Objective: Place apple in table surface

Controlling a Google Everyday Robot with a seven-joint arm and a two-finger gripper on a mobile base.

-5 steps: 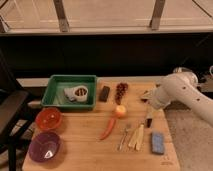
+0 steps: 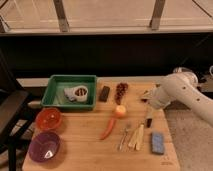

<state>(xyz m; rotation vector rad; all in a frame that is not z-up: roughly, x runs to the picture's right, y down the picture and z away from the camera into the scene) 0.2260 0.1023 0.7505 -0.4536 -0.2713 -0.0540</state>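
Gripper at right of light-wood plank table surface — open or closed, cannot tell — apart from round yellow-orange apple lying there.

Big windows up top with grey metal posts, daylight pouring in. Dark wall panel underneath. Black chair on the left, speckled grey floor on the right, and the tool hangs over the worktop, right side.

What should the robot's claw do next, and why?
Probably lift the claw up and away. The apple already sits on the table surface, just above the chili pepper, and the claw hangs apart to its right, so nothing seems left to place.
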